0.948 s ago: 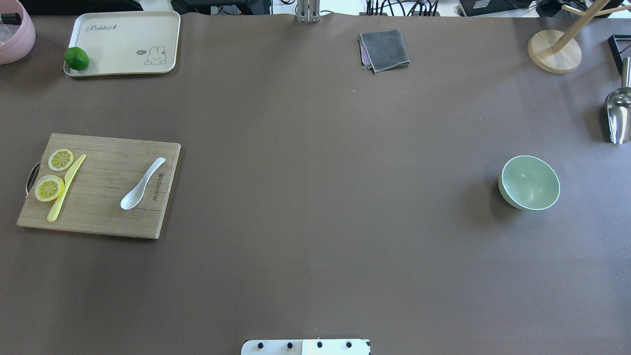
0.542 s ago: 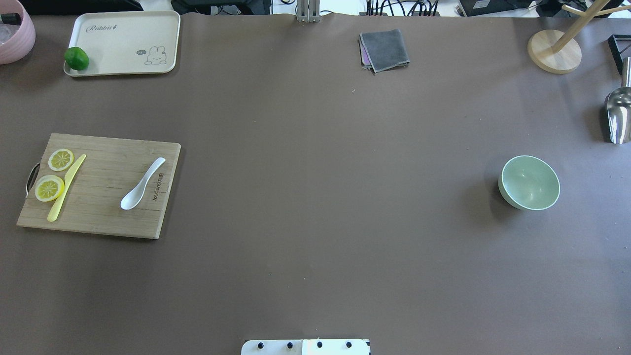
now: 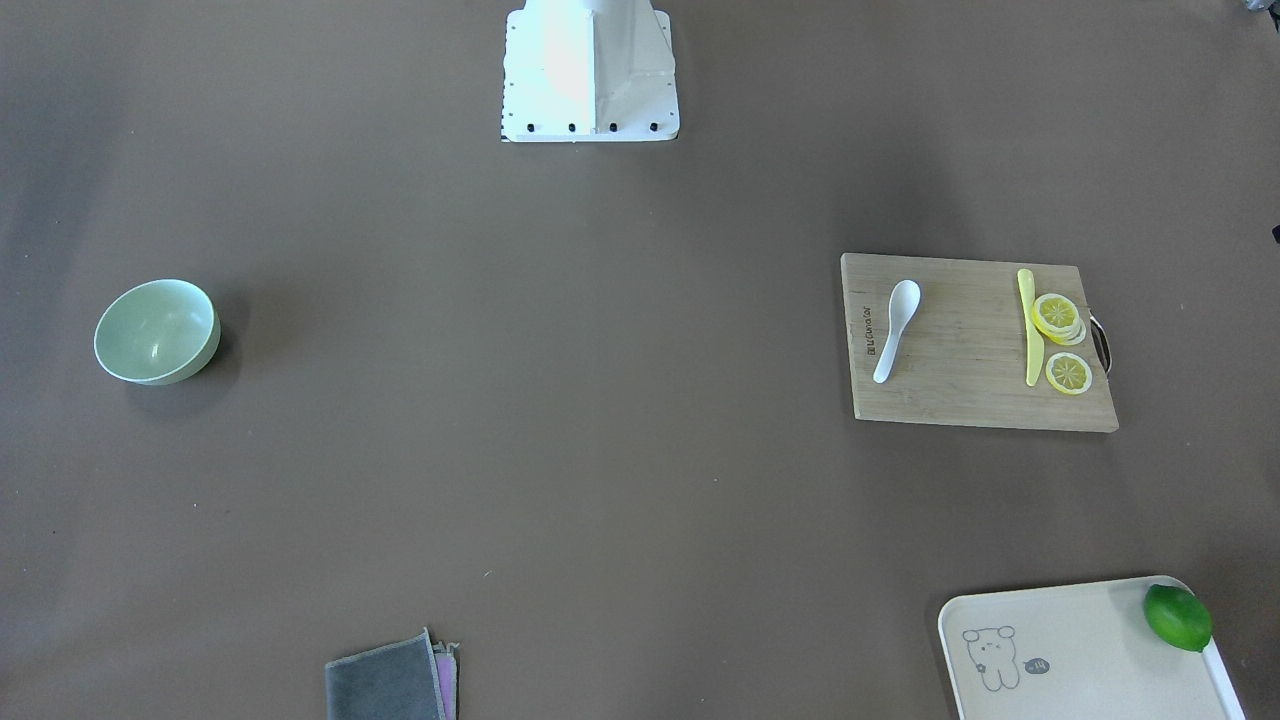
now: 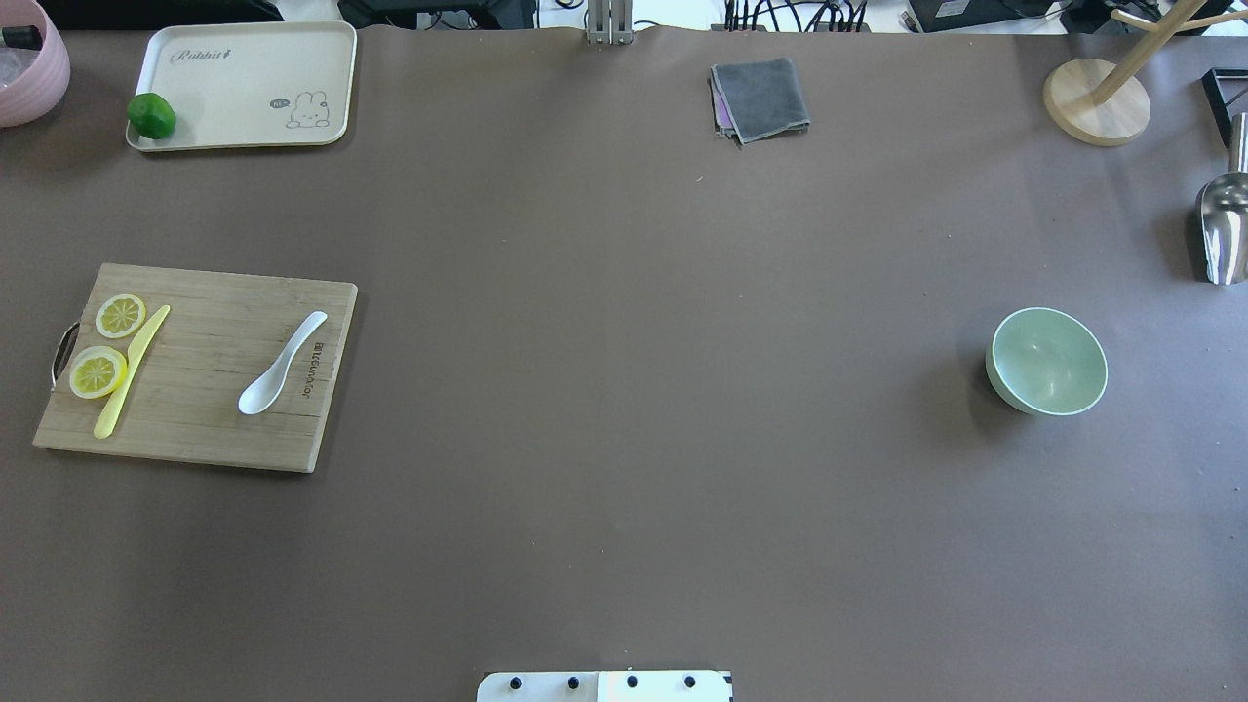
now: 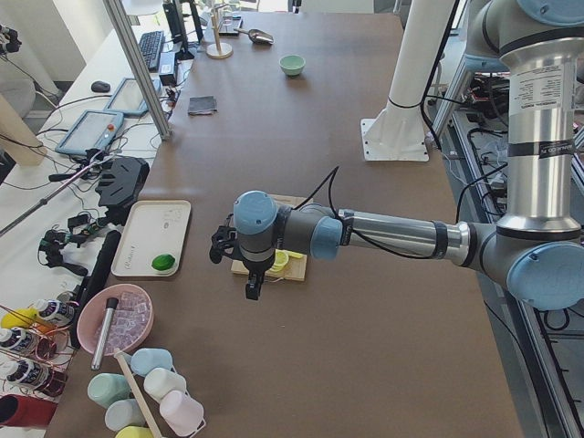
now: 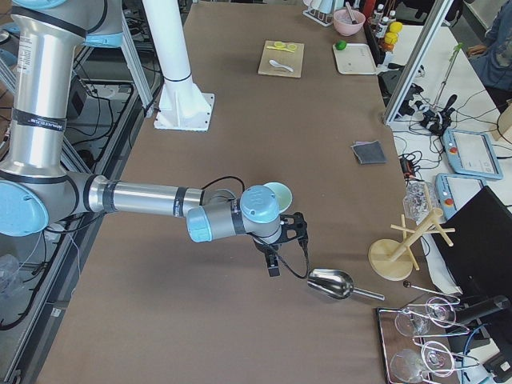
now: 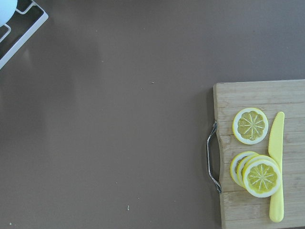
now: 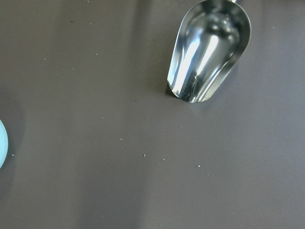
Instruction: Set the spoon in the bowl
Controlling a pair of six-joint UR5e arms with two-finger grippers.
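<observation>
Robotics lab, industrial robot arm [image 5: 392, 235], teach pendants [image 6: 474, 154], aluminium framing [image 5: 139, 68], cabled side bench [image 5: 102, 66].

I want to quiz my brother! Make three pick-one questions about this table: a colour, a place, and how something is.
1. What colour is the bowl? A red; B pale green; C black.
2. Where does the spoon lie? A on the cutting board; B in the bowl; C on the tray.
3. How is the bowl? A upside down; B full of lemons; C upright and empty.
Answers: B, its walls look mint green; A, it rests on the wood; C, its bare inside faces up.
</observation>
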